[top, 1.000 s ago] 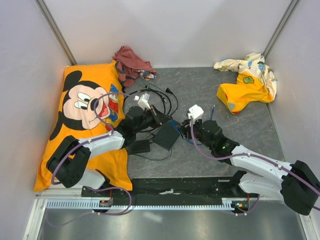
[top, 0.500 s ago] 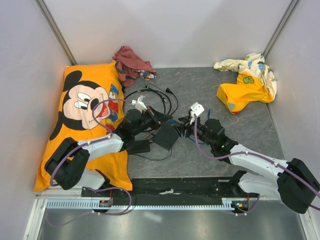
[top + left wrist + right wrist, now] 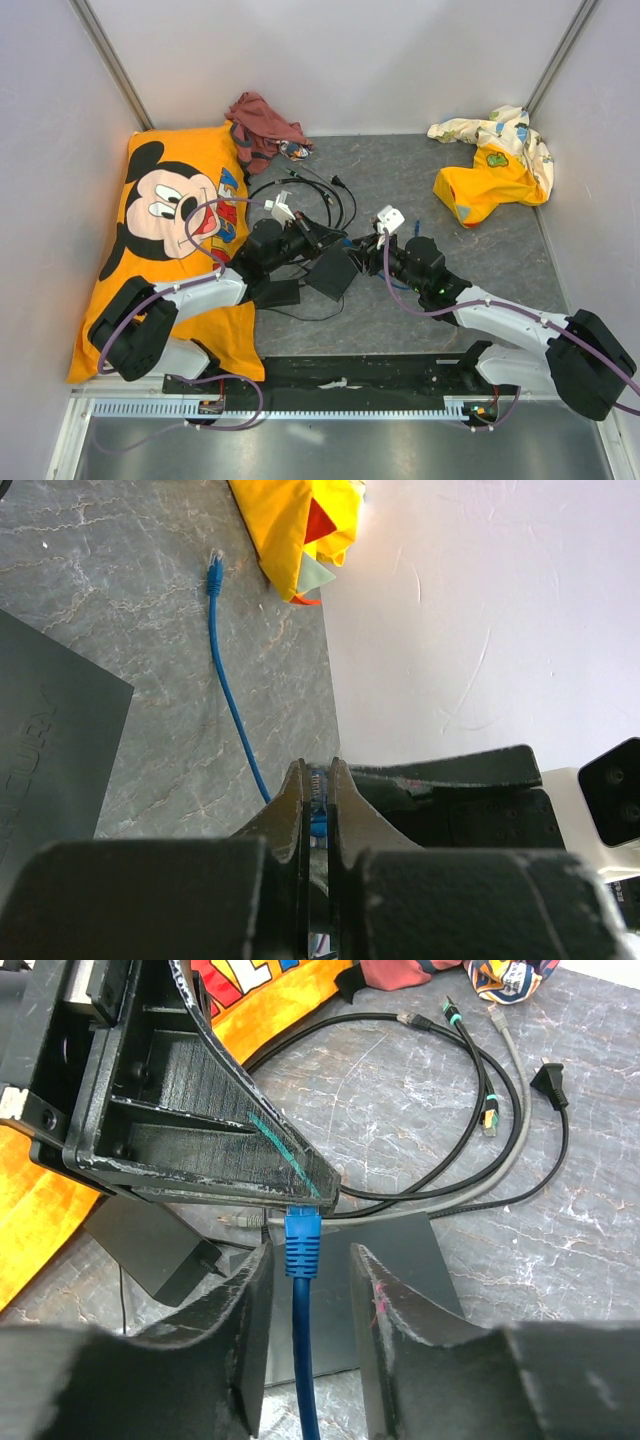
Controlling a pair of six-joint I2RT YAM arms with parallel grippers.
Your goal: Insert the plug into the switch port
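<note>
1. The orange Mickey Mouse pillow lies on a grey, marble-veined tabletop that spreads out to the pillow's right.
2. A plain white back wall rises behind the pillow. A white left wall runs just beside it, and a white right wall stands well apart from it.
3. A slanted metal corner post stands just behind the pillow, and a second post is far to its right.
4. A maroon cloth sits at the pillow's far right corner. A yellow patterned garment lies well to its right.
5. Nearer than the pillow run a black rail, a white slotted duct and a steel strip.
6. The light is soft and even.
</note>
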